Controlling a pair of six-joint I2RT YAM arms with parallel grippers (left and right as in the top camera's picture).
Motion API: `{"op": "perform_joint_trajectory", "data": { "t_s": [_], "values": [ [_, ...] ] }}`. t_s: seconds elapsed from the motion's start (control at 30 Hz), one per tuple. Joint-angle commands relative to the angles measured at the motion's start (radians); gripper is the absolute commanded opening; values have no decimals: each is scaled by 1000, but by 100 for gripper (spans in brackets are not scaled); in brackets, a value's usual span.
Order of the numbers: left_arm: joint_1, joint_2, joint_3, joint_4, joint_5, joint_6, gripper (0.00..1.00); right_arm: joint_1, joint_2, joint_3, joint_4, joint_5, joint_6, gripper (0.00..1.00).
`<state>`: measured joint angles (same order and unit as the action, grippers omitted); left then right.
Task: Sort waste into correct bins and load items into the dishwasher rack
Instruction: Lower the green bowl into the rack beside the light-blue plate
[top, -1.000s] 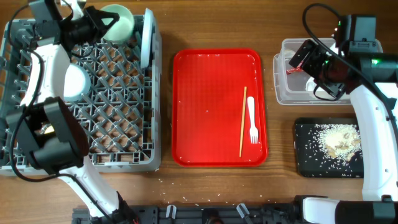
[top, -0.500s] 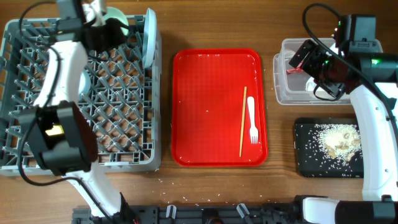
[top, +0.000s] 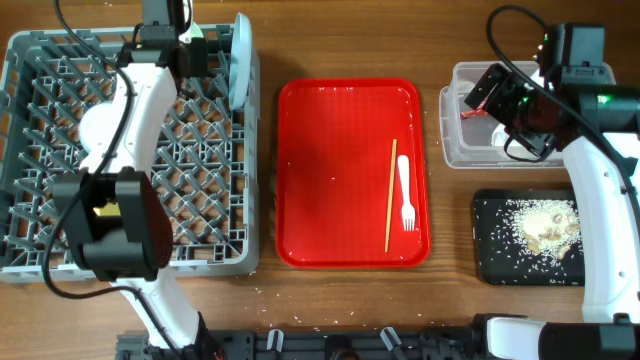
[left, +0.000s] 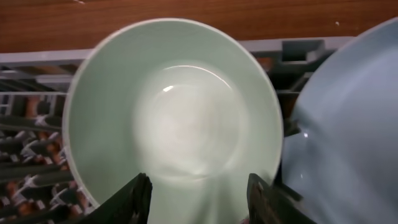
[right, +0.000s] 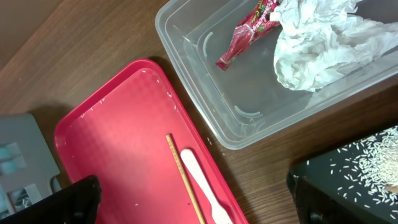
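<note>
The light green bowl (left: 174, 106) stands on edge at the back of the grey dishwasher rack (top: 60, 200), next to the upright pale blue plate (top: 238, 62). My left gripper (left: 202, 200) is half open, its fingers partly apart just in front of the bowl; it also shows in the overhead view (top: 190, 50), where it hides most of the bowl. My right gripper (right: 205, 199) is open and empty beside the clear tub (top: 455, 150). The tub holds the red wrapper (right: 249, 31) and the white napkin (right: 317, 43). Rice scraps (top: 540, 225) lie on the black tray (top: 495, 265).
A red serving tray (top: 330, 170) lies in the middle and holds a wooden chopstick (top: 390, 200) and a white plastic fork (top: 405, 195). My left arm stretches over the left half of the rack. A few rice grains lie on the table's front edge.
My left arm has turned and come down a little at the rack's back edge, and its gripper now covers the green bowl. The right arm has not moved.
</note>
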<state>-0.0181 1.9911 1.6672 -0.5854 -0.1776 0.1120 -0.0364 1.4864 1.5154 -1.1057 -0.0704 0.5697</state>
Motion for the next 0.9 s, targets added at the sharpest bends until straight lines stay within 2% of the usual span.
{"op": "perform_joint_trajectory", "data": {
  "t_s": [0.0,0.2,0.4,0.47,0.5,0.8,0.87],
  "values": [
    [-6,52,2,-7,126,12,51,0,-3,14,2,-5,-16,100],
    [-24,54,3,9,119,15,49,0,-3,14,2,-5,-17,100],
    [-24,-57,3,8,112,15,46,0,-3,14,2,-5,-17,100],
    [-24,-78,3,0,168,25,48,0,-3,14,2,-5,-17,100],
    [-24,-78,3,-17,196,73,50,0,-3,14,2,-5,-16,100],
    [-19,4,2,15,196,121,53,0,-3,14,2,-5,-17,100],
    [-19,21,2,23,204,193,59,0,-3,14,2,-5,-17,100]
  ]
}}
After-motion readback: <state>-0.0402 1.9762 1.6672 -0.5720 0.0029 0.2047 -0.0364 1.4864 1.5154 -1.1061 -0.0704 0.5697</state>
